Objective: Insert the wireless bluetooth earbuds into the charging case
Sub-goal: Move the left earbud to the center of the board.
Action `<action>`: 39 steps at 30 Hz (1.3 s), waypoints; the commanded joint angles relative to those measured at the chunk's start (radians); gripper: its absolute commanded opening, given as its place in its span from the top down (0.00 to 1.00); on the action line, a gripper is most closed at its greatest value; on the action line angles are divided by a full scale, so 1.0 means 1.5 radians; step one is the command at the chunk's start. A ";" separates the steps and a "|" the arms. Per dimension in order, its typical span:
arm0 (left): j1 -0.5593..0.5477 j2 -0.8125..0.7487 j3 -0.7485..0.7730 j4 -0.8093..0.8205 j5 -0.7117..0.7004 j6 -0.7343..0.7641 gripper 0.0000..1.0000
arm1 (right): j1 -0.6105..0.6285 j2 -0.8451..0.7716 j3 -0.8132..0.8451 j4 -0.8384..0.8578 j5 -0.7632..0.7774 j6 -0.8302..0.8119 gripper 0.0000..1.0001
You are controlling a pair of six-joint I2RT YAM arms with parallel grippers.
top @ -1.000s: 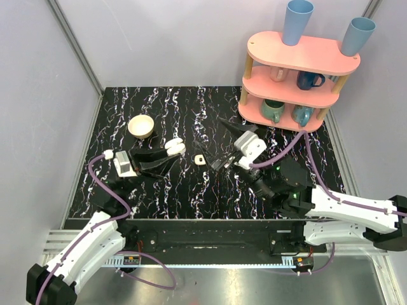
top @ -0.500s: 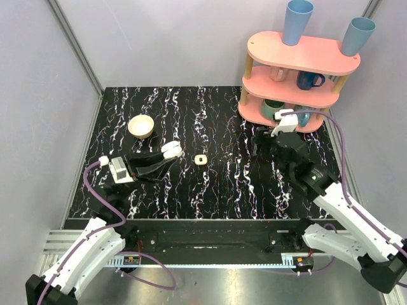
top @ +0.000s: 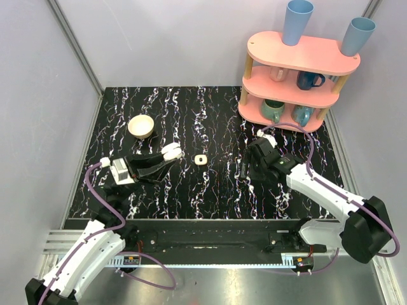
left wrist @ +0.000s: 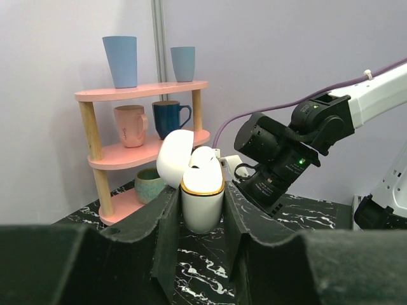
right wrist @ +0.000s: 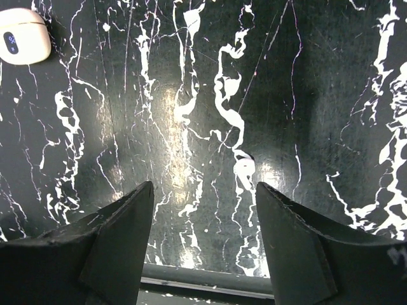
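Observation:
My left gripper (top: 164,157) is shut on a white charging case (left wrist: 202,206) with a gold rim and holds it upright, lid (left wrist: 175,159) open. A white rounded piece (left wrist: 205,160) sticks up from its opening. The case also shows in the top view (top: 172,150). A small white rounded-square piece with a dark centre (top: 201,159) lies on the table; it also shows in the right wrist view (right wrist: 24,43). My right gripper (top: 245,170) points down at the table right of it, open and empty (right wrist: 203,190). A small white blob (right wrist: 245,166) lies among the marble veins; I cannot tell if it is an earbud.
A wooden bowl (top: 141,126) stands at the back left. A pink three-tier shelf (top: 299,57) with mugs and two blue cups stands at the back right. The table's near edge (right wrist: 203,276) runs just below my right fingers. Grey walls close in the sides.
My right gripper left the small square piece, swung out towards the shelf, then came down over the table right of that piece. My left gripper has kept the case almost still.

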 commanded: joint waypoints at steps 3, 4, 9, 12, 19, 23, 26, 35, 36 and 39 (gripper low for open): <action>-0.002 0.001 0.014 0.013 -0.005 0.011 1.00 | -0.005 0.012 -0.024 -0.008 0.016 0.118 0.28; -0.002 0.003 0.013 0.017 -0.005 0.009 1.00 | -0.004 0.011 -0.032 -0.006 0.023 0.123 0.28; -0.002 0.010 0.008 0.027 -0.004 0.001 1.00 | -0.005 0.017 -0.037 -0.006 0.068 0.125 0.30; -0.002 0.010 0.007 0.026 -0.005 0.002 1.00 | -0.005 0.033 -0.042 0.013 0.060 0.117 0.33; -0.002 0.008 0.010 0.017 -0.004 0.002 1.00 | -0.004 0.064 -0.055 0.041 0.058 0.127 0.38; -0.003 0.007 0.008 0.018 -0.009 0.004 1.00 | -0.004 0.082 -0.052 0.043 0.056 0.121 0.41; -0.002 0.007 0.009 0.017 -0.007 0.004 1.00 | -0.004 0.098 -0.062 0.056 0.055 0.120 0.44; -0.002 0.004 0.007 0.014 -0.007 0.005 1.00 | -0.004 0.104 -0.089 0.104 0.063 0.113 0.49; -0.003 0.005 0.007 0.015 -0.008 0.005 1.00 | -0.004 0.110 -0.087 0.103 0.063 0.113 0.49; -0.002 0.010 0.008 0.018 -0.006 0.003 1.00 | -0.004 0.120 -0.085 0.104 0.064 0.117 0.49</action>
